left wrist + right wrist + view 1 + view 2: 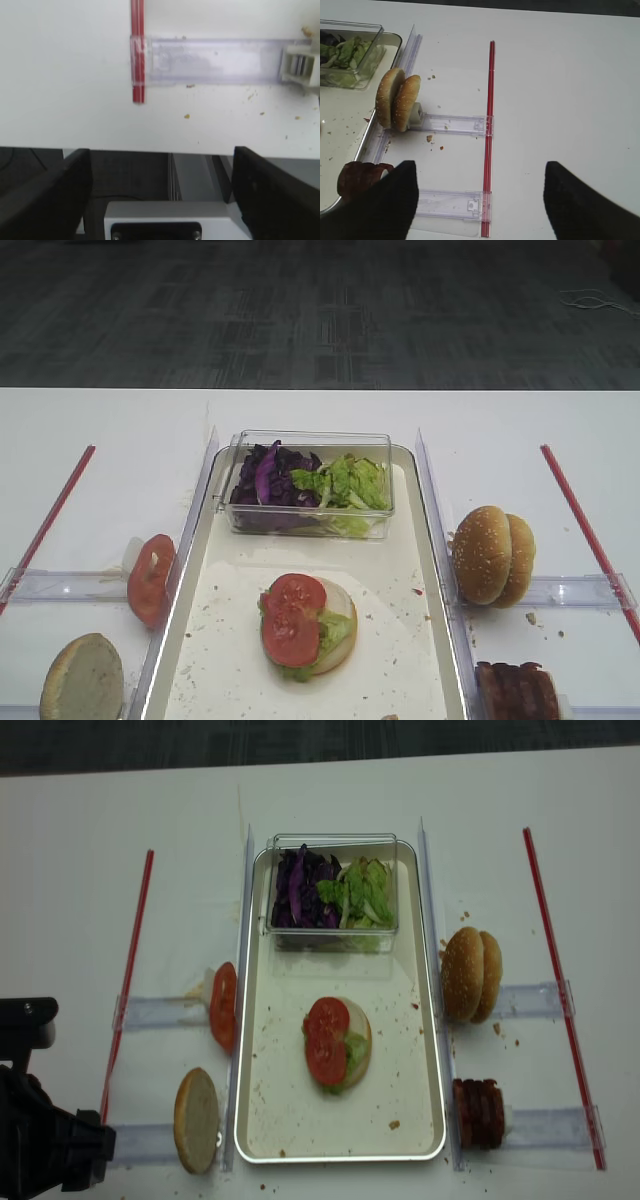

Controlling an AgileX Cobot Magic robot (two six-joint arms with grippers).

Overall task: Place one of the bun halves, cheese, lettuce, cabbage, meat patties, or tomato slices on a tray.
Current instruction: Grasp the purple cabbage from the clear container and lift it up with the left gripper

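Note:
The cream tray point(200, 640) carries a bun half topped with lettuce and two tomato slices point(296, 620). At its far end a clear tub point(310, 525) holds purple cabbage point(265, 478) and lettuce point(345, 480). Left of the tray stand more tomato slices point(150, 580) and a cut-face bun half point(82, 680). Sesame bun halves point(492, 555) and meat patties point(515, 692) stand to its right. No cheese is in view. My left gripper point(162, 160) hangs open over the table's front edge. My right gripper point(480, 175) is open above the bare table, right of the patties point(357, 177).
Red strips point(50, 515) point(585, 535) run along both outer sides. Clear plastic racks point(60, 585) point(455, 124) hold the food beside the tray. Crumbs dot the tray and table. The left arm point(40, 1140) sits at the near left corner.

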